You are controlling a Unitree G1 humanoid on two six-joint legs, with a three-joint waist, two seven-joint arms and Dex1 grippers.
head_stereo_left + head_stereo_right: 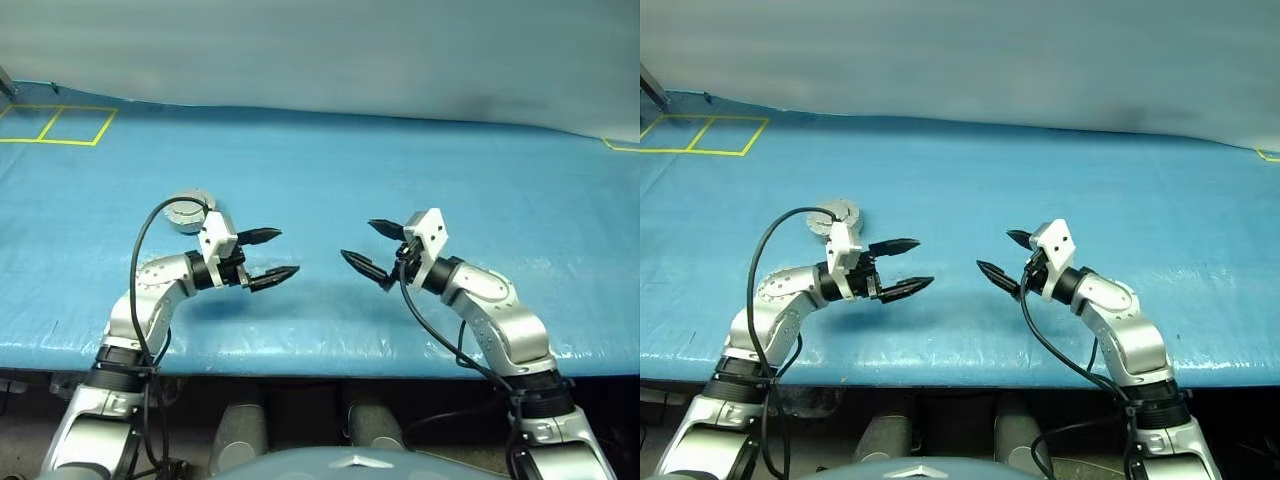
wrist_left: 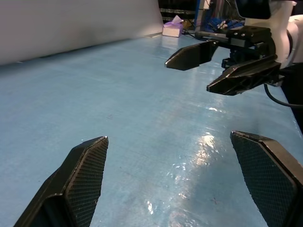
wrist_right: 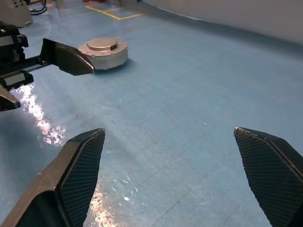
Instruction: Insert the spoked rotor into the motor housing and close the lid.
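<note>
The motor housing [image 3: 103, 53] is a small round silver puck on the blue table [image 1: 330, 180]. It sits just beyond my left wrist, partly hidden by it and its cable in the left eye view. The lid [image 3: 101, 44], plain grey side up, lies flat over the housing's top. The spoked rotor is out of view. My left gripper [image 1: 285, 253] hangs open over the table's near part, pointing right, with nothing between its fingers. Facing it, my right gripper [image 1: 357, 240] is open and holds nothing. A hand's width of bare table separates the two sets of tips.
Yellow tape squares [image 1: 60, 125] mark the table's far left corner, and a yellow mark [image 1: 620, 147] shows at the far right. The table's front edge [image 1: 320, 362] runs just under both arms. A pale wall [image 1: 320, 50] rises behind the table.
</note>
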